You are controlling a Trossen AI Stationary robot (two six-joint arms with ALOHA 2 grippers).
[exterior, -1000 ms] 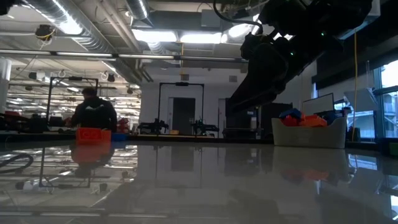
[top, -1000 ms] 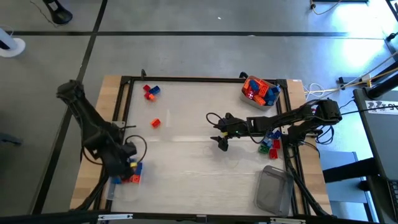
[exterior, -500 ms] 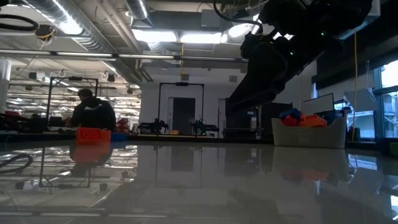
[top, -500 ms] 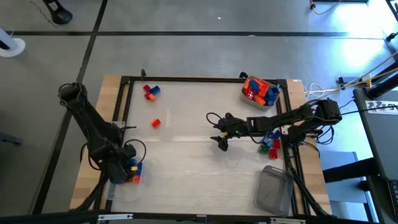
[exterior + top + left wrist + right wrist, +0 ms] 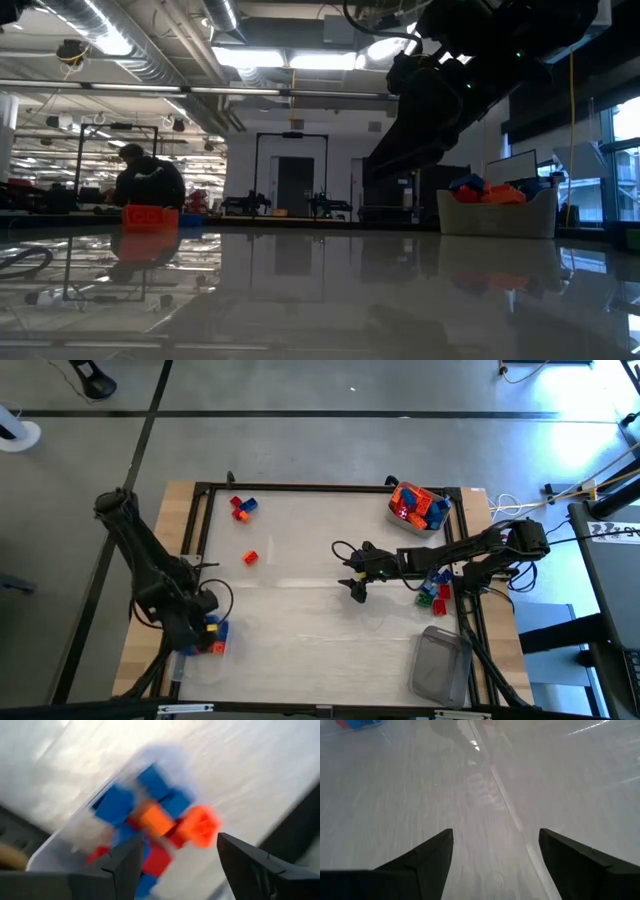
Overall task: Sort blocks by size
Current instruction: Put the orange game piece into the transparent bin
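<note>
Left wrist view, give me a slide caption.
Open left gripper above a clear tub of blue, orange and red blocks.

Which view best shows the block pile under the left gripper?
The left wrist view: the blocks fill it between open fingers. The high view shows them small, partly hidden by the left gripper. The low and right wrist views miss them.

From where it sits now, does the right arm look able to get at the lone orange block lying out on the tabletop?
Probably yes. The right end effector hangs open over bare tabletop, and nothing lies between it and the lone orange block. The left end effector is off at its own tub of blocks, clear of that path.
</note>
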